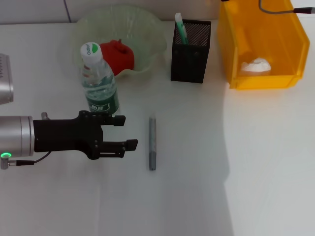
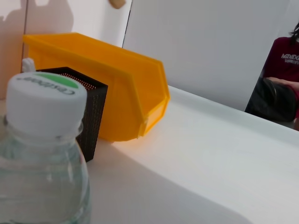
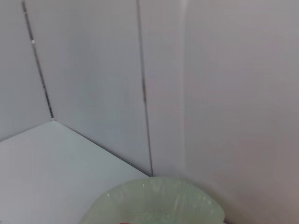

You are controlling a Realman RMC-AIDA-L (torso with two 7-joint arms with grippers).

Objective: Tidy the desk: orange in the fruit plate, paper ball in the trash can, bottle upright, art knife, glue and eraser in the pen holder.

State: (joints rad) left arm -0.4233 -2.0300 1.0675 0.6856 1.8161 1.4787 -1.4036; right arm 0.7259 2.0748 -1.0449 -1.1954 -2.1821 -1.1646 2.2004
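Left gripper (image 1: 123, 132) is seen with fingers apart, nothing held; art knife (image 1: 152, 143) lies flat on the desk (image 1: 256, 162) just beyond its fingertips, long axis crosswise to the fingers; left arm is judged nearer.

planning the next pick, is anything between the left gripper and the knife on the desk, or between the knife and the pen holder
Nothing visible does. The left gripper is open beside the art knife with bare desk between them. The desk from the knife to the pen holder is bare; the bottle stands off to the side.
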